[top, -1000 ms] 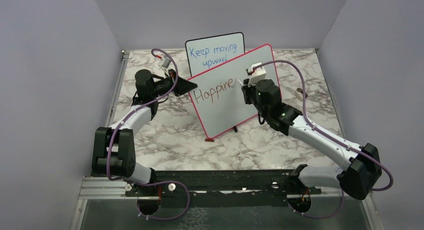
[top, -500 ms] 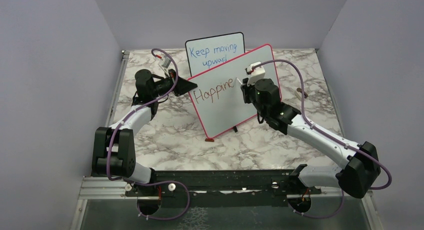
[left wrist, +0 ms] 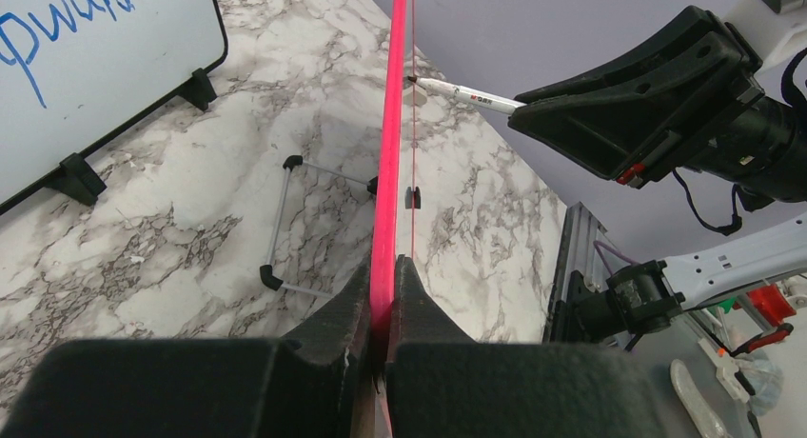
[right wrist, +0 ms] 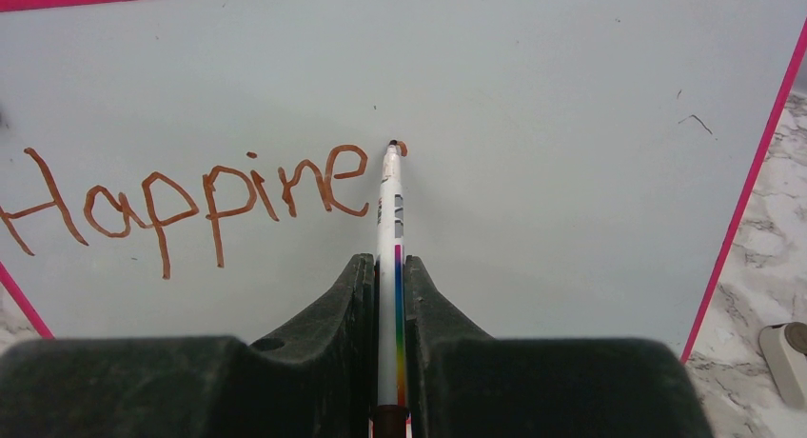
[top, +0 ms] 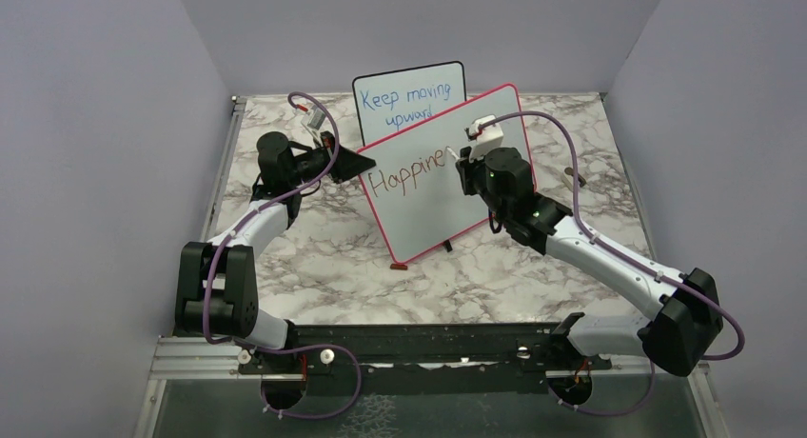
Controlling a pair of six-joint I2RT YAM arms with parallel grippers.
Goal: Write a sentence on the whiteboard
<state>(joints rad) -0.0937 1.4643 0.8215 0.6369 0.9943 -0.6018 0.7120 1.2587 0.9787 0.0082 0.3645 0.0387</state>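
- Marbled desk (top: 324,252) boxed in by plain lavender walls (top: 95,124).
- The pink-framed whiteboard (top: 428,214) stands tilted mid-desk, just in front of a smaller black-framed board (top: 409,81) with blue writing.
- Left gripper (left wrist: 383,276) is pressed together on the whiteboard's left edge.
- Right gripper (right wrist: 390,267) pinches a white marker (right wrist: 388,200), tip touching the whiteboard.
- The sentence (right wrist: 190,195) reads "Happine" so far, in brownish red.

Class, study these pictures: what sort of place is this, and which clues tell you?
Probably a robotics test cell: plain walls box in a marble-patterned table, and the left arm and right arm are bolted to a rail at its edge.
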